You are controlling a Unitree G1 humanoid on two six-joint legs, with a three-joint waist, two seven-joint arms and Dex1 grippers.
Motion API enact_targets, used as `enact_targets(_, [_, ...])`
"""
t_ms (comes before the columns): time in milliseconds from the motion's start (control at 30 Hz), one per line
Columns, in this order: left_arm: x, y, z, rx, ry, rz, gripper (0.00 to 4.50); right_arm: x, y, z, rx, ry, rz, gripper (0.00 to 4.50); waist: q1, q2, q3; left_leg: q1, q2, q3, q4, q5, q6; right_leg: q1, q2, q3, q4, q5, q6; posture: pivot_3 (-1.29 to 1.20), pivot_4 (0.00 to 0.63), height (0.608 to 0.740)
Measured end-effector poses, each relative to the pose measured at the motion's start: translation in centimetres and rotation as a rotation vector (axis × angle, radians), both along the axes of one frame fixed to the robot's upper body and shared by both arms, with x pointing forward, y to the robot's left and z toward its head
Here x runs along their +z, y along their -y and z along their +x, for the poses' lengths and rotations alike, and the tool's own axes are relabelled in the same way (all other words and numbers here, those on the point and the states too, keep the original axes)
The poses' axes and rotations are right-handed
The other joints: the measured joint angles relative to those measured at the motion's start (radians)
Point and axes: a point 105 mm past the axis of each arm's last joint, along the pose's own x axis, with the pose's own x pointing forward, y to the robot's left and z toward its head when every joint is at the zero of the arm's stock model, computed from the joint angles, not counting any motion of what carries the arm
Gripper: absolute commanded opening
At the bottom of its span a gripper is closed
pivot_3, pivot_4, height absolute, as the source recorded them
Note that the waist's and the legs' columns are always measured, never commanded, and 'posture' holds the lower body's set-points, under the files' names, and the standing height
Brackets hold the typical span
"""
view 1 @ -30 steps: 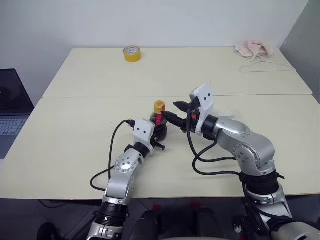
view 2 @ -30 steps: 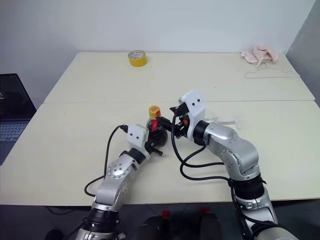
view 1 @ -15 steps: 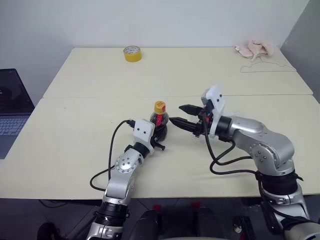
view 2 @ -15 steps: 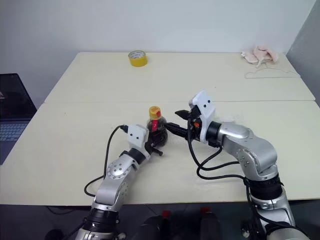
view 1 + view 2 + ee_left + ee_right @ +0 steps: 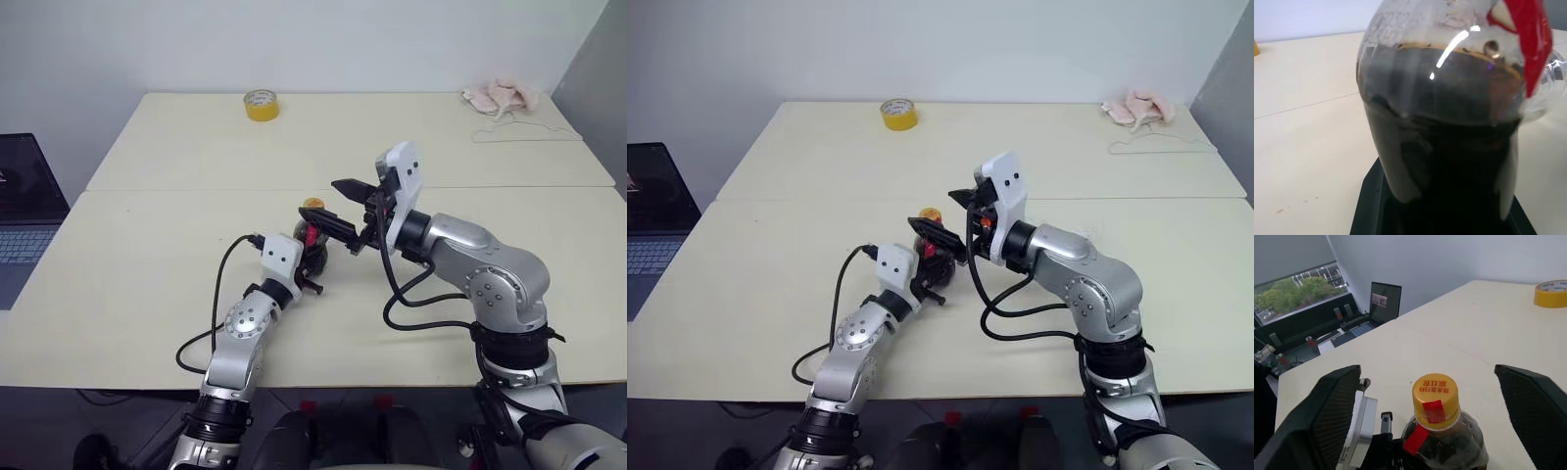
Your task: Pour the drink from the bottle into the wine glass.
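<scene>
One bottle (image 5: 313, 238) stands on the cream table (image 5: 147, 274), clamped low on its body by the left gripper (image 5: 312, 257), whose fingers are closed tight on it; the left wrist view brings that body close, with the drink (image 5: 1449, 147) dark and nearly black up to the shoulder and a strip of the red label (image 5: 1528, 44) at the neck; the right wrist view looks down on the bottle's orange-yellow cap (image 5: 1435, 396) from above, with red characters printed on its top and a red seal strip running down from it. The right gripper (image 5: 343, 208) hangs just above and beside the cap, its two black fingers (image 5: 1334, 411) spread wide, one on either side of the cap and touching nothing; it has hold of nothing. Well beyond both grippers, at the far edge of the table, lies one yellow tape roll (image 5: 260, 104); far off past the right arm lie a pink cloth (image 5: 502, 95) and a wire hanger (image 5: 524, 132). One open laptop (image 5: 24, 211) sits off the table past the left arm, also caught in the right wrist view beyond the cap.
</scene>
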Motion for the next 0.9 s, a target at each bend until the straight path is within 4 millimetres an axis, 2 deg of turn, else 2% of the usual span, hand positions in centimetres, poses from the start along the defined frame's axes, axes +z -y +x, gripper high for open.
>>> enact_targets(167, [0.0, 0.0, 0.0, 0.001, 0.000, 0.000, 0.76, -0.2, -0.8, 0.7, -0.028, 0.010, -0.037, 4.50, -0.001, 0.000, 0.000, 0.000, 0.000, 0.000, 0.000, 0.000, 0.000, -0.001, 0.000, 0.000, 0.000, 0.000, 0.000, 0.00, 0.150, 0.740])
enact_targets(400, [0.0, 0.0, 0.0, 0.004, 0.000, -0.002, 0.76, -1.2, -1.0, 2.6, -0.112, -0.009, -0.079, 4.50, -0.002, 0.000, 0.000, 0.000, 0.000, 0.000, 0.000, 0.000, 0.000, -0.001, 0.000, 0.000, 0.000, 0.000, 0.000, 0.00, 0.150, 0.740])
enact_targets(900, [0.0, -0.1, 0.1, 0.012, 0.001, -0.003, 0.76, -1.2, -1.3, 2.9, -0.123, 0.001, -0.079, 4.50, -0.002, 0.000, 0.000, 0.000, 0.000, 0.000, 0.000, 0.000, 0.000, -0.001, 0.000, 0.000, 0.000, 0.000, 0.000, 0.00, 0.150, 0.740])
